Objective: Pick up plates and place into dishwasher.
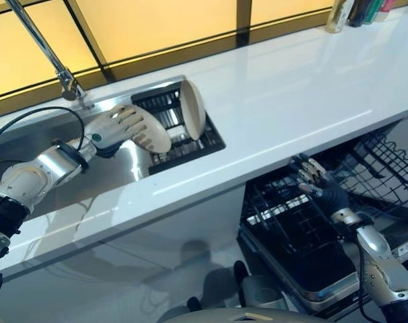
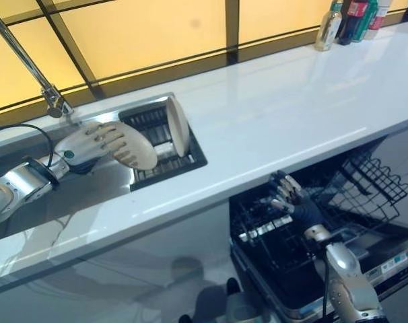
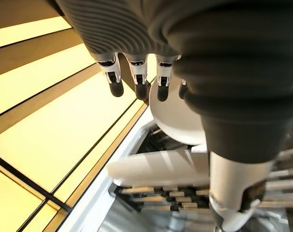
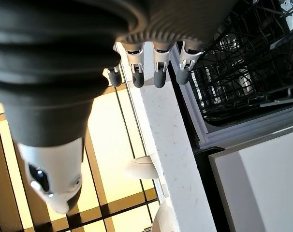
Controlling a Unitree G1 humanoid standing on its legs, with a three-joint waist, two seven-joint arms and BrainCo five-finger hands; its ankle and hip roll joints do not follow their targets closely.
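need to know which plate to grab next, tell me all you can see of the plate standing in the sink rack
The plate is plain, round and off-white, seemingly ceramic, with a shallow dished face. It stands on edge, tilted slightly, in the dark slotted rack at the sink's right end, beside the white counter. A second plate lies just left of it, where the left robot hand is. Whether the two plates touch is unclear.

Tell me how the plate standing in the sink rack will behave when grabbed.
The plate looks rigid and glossy, so probably slippery and breakable. It stands on edge in the rack, so a nudge may tip it. The left hand is beside another plate.
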